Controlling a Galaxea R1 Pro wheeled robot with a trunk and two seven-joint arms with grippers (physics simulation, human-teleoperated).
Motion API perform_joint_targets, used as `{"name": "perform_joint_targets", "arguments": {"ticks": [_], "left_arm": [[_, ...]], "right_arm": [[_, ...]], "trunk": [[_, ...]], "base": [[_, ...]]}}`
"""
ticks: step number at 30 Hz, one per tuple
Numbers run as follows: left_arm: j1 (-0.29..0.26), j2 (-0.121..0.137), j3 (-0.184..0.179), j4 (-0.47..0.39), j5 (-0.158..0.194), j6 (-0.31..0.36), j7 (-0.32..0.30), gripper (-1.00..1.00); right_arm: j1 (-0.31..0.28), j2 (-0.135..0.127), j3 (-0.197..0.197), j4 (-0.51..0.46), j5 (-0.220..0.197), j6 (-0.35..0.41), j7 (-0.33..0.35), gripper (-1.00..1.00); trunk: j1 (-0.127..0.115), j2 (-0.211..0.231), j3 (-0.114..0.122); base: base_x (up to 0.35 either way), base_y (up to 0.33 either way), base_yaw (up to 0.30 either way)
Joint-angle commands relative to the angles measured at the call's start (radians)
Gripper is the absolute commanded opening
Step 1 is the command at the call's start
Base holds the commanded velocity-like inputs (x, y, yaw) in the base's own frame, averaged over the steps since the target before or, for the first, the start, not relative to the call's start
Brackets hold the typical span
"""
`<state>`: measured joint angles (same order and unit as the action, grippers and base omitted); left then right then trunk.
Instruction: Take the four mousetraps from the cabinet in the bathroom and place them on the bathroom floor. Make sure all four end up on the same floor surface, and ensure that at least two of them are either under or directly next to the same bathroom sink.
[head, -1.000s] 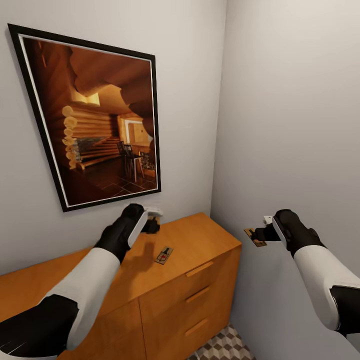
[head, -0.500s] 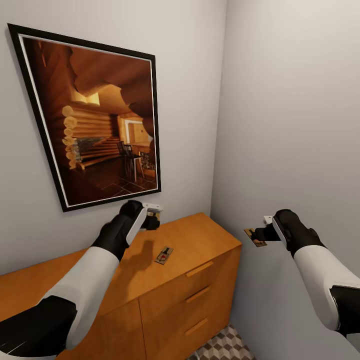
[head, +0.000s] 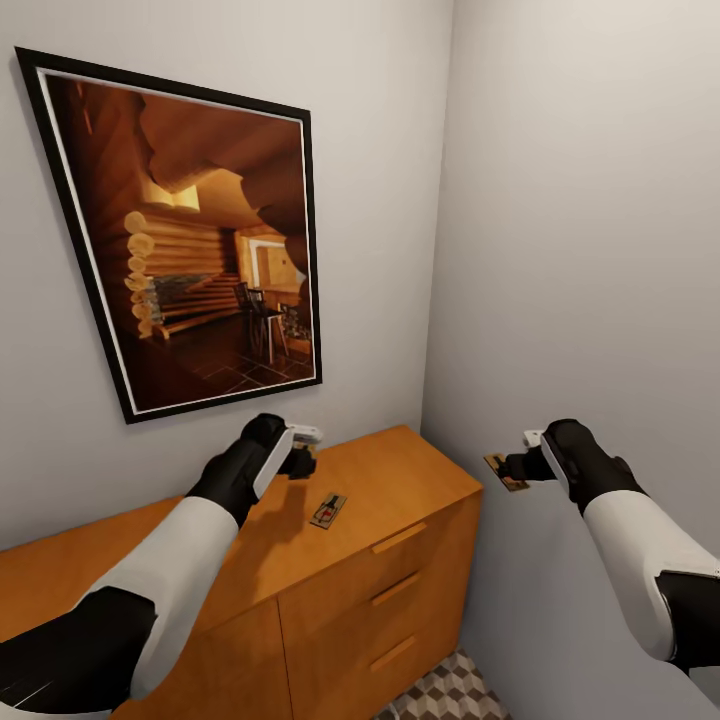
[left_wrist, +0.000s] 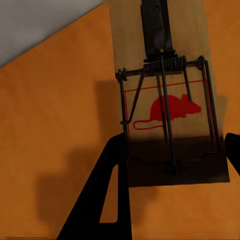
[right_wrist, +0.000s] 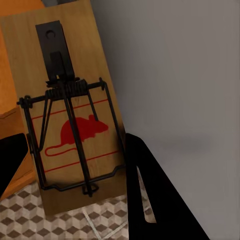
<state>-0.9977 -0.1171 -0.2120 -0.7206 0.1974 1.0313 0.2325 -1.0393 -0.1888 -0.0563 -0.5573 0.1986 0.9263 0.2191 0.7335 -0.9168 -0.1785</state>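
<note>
- Right now your left gripper (head: 300, 462) is clamped on a mousetrap (left_wrist: 167, 95); in the left wrist view its dark fingers (left_wrist: 107, 195) flank the board's near end, and the trap hangs just above the orange cabinet top.
- That board carries a red mouse silhouette inside a red outline under the dark spring and wire bar; no lettering can be read on it.
- Your right gripper (head: 512, 468) also grips a mousetrap (head: 503, 471), held in the air past the cabinet's right end, close to the grey side wall.
- In the right wrist view this second trap (right_wrist: 70, 110) shows the same red mouse print, again with no words, and one finger (right_wrist: 155, 200) presses its edge.
- Below it you see the bathroom floor (right_wrist: 75, 227) with its cube pattern.
- From your left gripper, a third mousetrap (head: 328, 510) lies flat on the cabinet (head: 400, 560) at about five o'clock, apart from the fingers.
- Behind your left arm, at about eleven o'clock, a black-framed picture (head: 185, 235) of a log interior hangs on the wall.
</note>
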Motion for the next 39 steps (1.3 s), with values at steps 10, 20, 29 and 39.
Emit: {"name": "perform_joint_targets", "arguments": {"ticks": [10,20,29,39], "left_arm": [[-0.001,0.000,0.021,0.014,0.011,0.000,0.011,-1.00],[-0.001,0.000,0.108,0.015,0.006,0.000,0.010,-1.00],[-0.001,0.001,0.111,0.016,0.004,0.000,0.010,-1.00],[-0.001,0.002,0.110,0.018,0.004,0.000,0.010,-1.00]], "right_arm": [[-0.001,0.008,-0.001,-0.001,0.014,-0.045,0.003,-1.00],[-0.001,0.023,0.004,-0.083,0.017,-0.064,-0.002,-1.00],[-0.001,0.059,0.004,-0.103,0.019,-0.064,-0.003,-1.00],[-0.001,0.073,0.004,-0.104,0.017,-0.064,-0.004,-1.00]], "trunk": [[0.000,-0.001,-0.002],[0.000,-0.001,-0.002],[0.000,-0.001,-0.002],[0.000,-0.001,-0.002]], "base": [[0.000,0.000,0.000],[-0.193,0.000,0.000],[-0.339,0.000,0.000],[-0.345,0.000,0.000]]}}
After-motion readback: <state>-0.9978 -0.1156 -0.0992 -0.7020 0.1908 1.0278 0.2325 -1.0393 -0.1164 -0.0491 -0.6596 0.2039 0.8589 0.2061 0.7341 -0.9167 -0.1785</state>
